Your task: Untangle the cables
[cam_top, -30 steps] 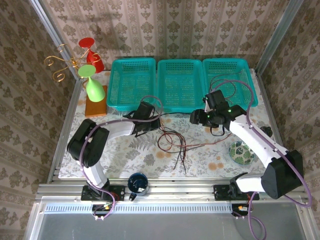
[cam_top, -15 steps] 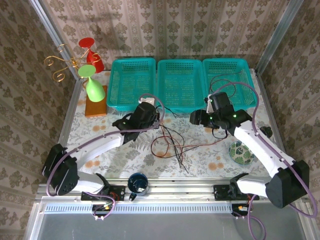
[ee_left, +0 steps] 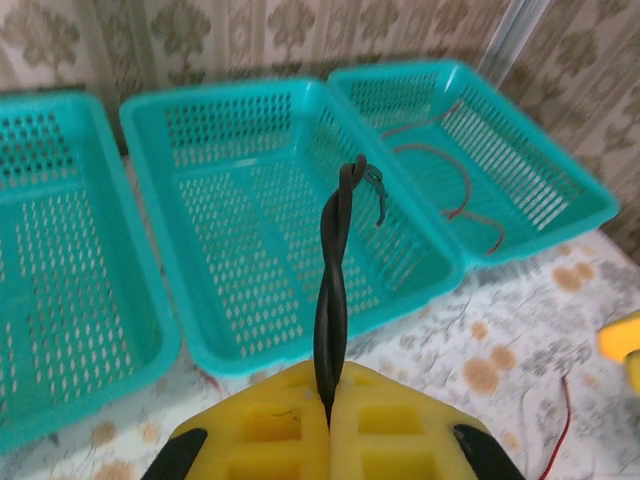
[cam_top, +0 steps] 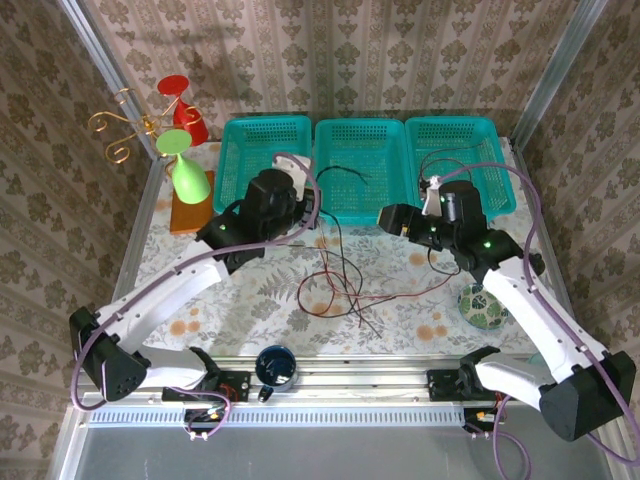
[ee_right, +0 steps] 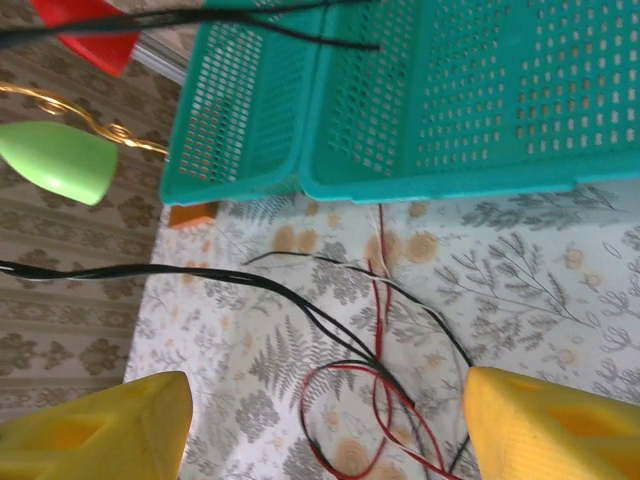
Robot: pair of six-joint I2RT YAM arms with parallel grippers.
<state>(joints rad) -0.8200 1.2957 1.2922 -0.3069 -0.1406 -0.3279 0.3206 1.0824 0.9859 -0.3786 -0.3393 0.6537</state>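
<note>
My left gripper hangs just in front of the middle teal basket, shut on a twisted pair of black cables. Its yellow fingers are pressed together on the strands. The free ends of these cables reach over the basket, and the rest trail down to a loose tangle of black, red and pale cables on the table. My right gripper hovers to the right of the tangle, open and empty, yellow fingertips wide apart above the red loops. A dark red cable lies in the right basket.
Three teal baskets line the back: left, middle, right. A green glass, red glass, gold wire stand and wooden block stand back left. A dark cup and patterned bowl sit near the front.
My left arm has stretched out and risen toward the middle basket, lifting the black cables and pulling the tangle taller. My right gripper has shifted slightly back and up.
</note>
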